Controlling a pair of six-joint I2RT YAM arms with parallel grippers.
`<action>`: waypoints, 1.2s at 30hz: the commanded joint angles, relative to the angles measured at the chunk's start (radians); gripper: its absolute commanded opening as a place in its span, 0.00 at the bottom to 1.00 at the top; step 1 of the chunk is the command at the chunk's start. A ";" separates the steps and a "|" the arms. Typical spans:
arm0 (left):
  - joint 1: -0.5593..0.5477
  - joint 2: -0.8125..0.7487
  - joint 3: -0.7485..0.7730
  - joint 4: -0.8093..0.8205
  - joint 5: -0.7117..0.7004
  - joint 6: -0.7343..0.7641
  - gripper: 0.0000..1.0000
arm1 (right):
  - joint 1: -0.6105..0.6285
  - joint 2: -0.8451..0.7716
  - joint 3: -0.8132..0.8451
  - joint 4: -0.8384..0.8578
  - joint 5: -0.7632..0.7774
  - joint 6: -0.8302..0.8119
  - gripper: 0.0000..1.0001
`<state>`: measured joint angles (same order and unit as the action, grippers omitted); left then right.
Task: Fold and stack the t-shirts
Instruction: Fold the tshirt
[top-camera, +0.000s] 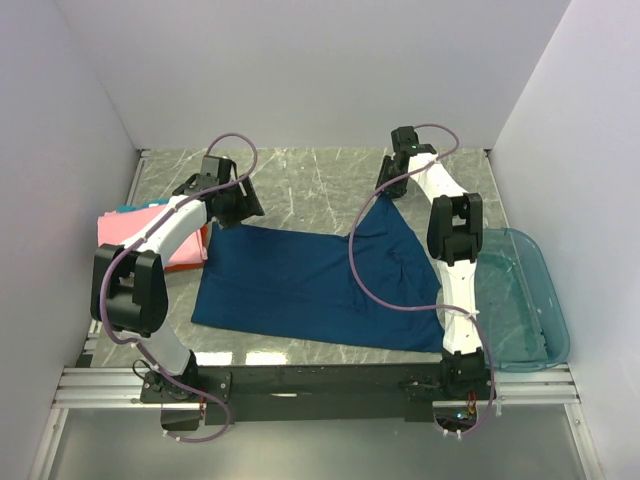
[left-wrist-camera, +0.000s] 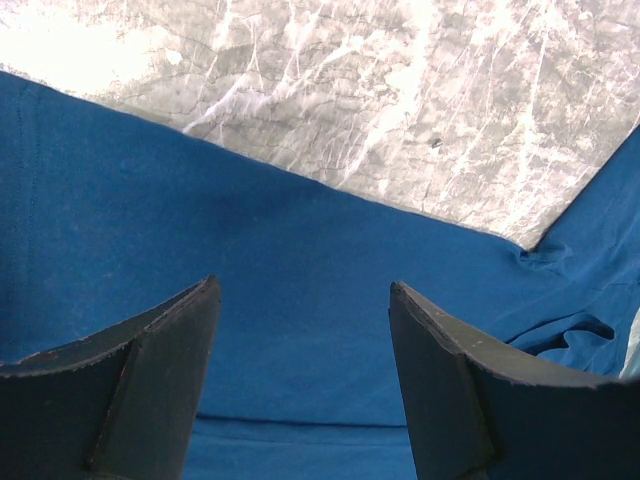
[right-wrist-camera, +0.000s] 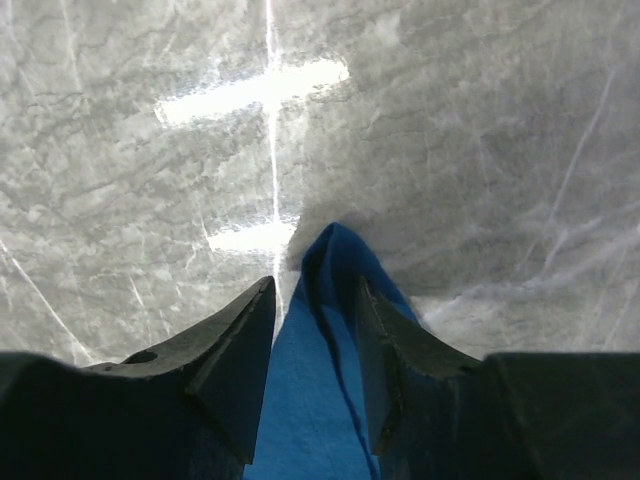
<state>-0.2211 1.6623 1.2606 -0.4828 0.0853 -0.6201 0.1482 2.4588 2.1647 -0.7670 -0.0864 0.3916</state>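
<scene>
The navy-blue t-shirt (top-camera: 300, 280) lies spread across the middle of the marble table (top-camera: 310, 180). Its far right corner is drawn up into a peak. My right gripper (top-camera: 388, 188) is closing on that corner, and the blue cloth (right-wrist-camera: 310, 400) runs up between its fingers (right-wrist-camera: 315, 290). My left gripper (top-camera: 245, 205) hangs open over the shirt's far left edge. Nothing but flat blue fabric (left-wrist-camera: 150, 200) lies under its spread jaws (left-wrist-camera: 305, 290). A pink t-shirt (top-camera: 125, 228) lies folded at the left wall on an orange t-shirt (top-camera: 185, 262), with a strip of teal t-shirt (top-camera: 125, 208) behind.
A translucent teal plastic tub (top-camera: 520, 300) sits at the right edge of the table beside the right arm. White walls close in the left, back and right sides. Bare marble shows behind the navy shirt.
</scene>
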 joint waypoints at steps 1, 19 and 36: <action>0.005 0.002 -0.009 0.010 0.014 0.017 0.74 | 0.005 0.006 0.017 0.037 -0.013 -0.005 0.45; 0.042 0.011 -0.038 0.023 0.028 0.025 0.74 | 0.008 0.016 0.034 0.008 -0.038 -0.034 0.01; 0.066 0.129 0.095 -0.003 -0.071 0.118 0.72 | -0.096 -0.153 -0.135 0.029 0.000 -0.014 0.00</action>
<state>-0.1585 1.7683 1.2789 -0.4858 0.0635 -0.5503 0.0826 2.4008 2.0487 -0.7456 -0.1165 0.3805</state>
